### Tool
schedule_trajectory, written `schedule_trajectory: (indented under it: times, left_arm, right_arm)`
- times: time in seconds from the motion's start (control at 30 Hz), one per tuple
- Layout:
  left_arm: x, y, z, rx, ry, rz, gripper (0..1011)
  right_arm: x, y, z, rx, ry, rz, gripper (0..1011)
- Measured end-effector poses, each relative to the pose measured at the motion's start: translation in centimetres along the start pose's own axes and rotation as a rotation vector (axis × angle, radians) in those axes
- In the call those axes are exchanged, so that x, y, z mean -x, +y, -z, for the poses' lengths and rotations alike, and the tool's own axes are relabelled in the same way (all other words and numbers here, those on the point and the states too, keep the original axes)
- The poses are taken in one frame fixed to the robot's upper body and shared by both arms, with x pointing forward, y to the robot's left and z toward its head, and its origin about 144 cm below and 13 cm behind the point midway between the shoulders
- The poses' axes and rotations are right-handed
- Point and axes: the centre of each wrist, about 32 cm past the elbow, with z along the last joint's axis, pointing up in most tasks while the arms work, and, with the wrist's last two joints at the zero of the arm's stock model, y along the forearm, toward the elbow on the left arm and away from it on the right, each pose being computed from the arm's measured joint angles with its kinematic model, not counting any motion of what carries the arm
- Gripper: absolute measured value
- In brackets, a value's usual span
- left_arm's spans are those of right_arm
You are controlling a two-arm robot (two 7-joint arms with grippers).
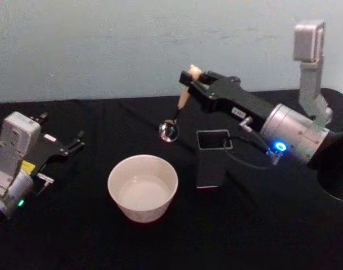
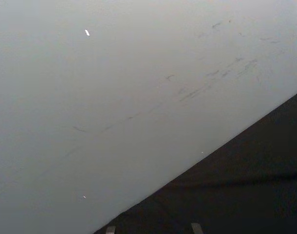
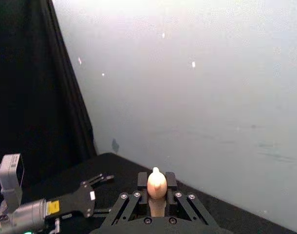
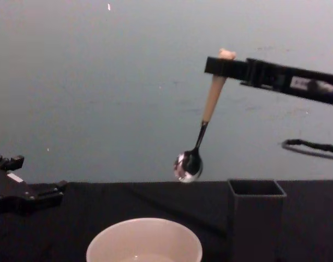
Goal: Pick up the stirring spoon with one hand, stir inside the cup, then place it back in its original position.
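Observation:
The stirring spoon [image 1: 177, 114] hangs tilted in the air, bear head up and shiny bowl down. My right gripper [image 1: 191, 79] is shut on the top of its beige handle [image 4: 213, 97]. The bear head [image 3: 157, 181] pokes out between the fingers. The spoon's bowl [image 4: 188, 165] hangs behind the cream-white cup [image 1: 143, 188] and left of the dark grey square holder [image 1: 212, 160], above the table. My left gripper [image 1: 76, 140] rests open at the far left, holding nothing. Its fingertips [image 2: 196, 227] point at the wall.
A black cloth [image 1: 261, 225] covers the table, with a pale wall [image 1: 104, 45] behind it. A dark cable [image 4: 311, 147] loops off the right arm above the holder [image 4: 256, 218]. The cup [image 4: 144, 240] sits near the front, left of the holder.

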Motion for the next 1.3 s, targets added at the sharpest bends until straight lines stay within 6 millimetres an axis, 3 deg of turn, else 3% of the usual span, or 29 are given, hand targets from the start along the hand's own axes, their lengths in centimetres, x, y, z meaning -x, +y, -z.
schedule_trajectory:
  times: [0.47, 0.93, 1.3]
  left_arm:
    - [0.0, 0.0, 0.0, 0.000, 0.000, 0.000, 1002]
    - [0.0, 0.0, 0.0, 0.000, 0.000, 0.000, 1001]
    - [0.0, 0.0, 0.0, 0.000, 0.000, 0.000, 1001]
  right_arm:
    - [-1.0, -3.2, -1.6, -0.050, -0.017, 0.047, 214]
    - [-2.1, -5.6, -1.4, -0.037, -0.073, 0.072, 215]
    - [-2.4, -6.3, -0.7, 0.000, -0.107, 0.067, 215]
